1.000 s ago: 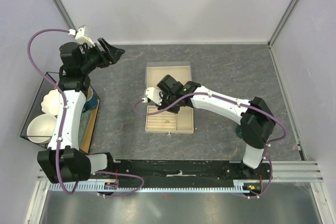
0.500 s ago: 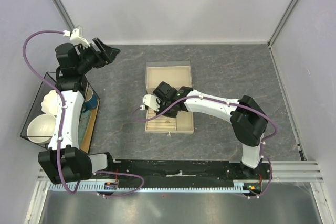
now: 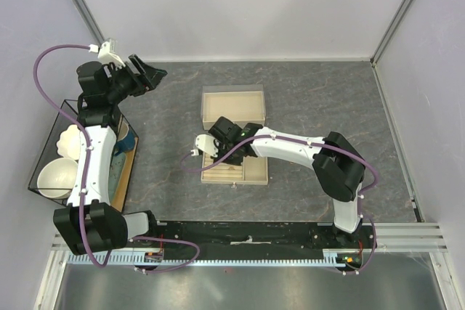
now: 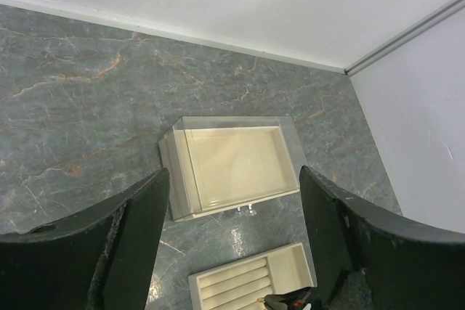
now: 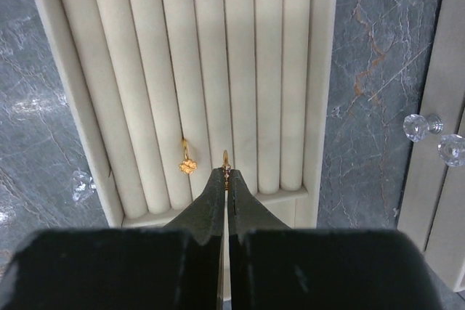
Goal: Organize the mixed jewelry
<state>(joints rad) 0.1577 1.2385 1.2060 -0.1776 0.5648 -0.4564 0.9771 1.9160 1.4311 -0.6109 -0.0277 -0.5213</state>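
My right gripper [image 5: 226, 173] is shut on a small gold ring [image 5: 226, 157] and holds it at a groove of the beige slotted tray [image 5: 323, 70]. A second gold ring with a clover head [image 5: 188, 162] sits in a groove just to the left. In the top view the right gripper [image 3: 216, 152] is over the tray's [image 3: 256, 170] left part. My left gripper [image 3: 150, 74] is open and empty, raised at the far left; in its wrist view the fingers [image 4: 134, 234] frame the tray [image 4: 240, 281]. No silver hoop is in view.
The open beige box [image 3: 232, 105] lies behind the tray and also shows in the left wrist view [image 4: 232, 161]. It has clear crystal knobs [image 5: 425, 125]. A dark glass-walled bin [image 3: 43, 157] with white bowls [image 3: 57, 178] stands at the left table edge.
My right gripper has moved down and slightly nearer over the tray. My left gripper pulled back slightly, then held almost still.
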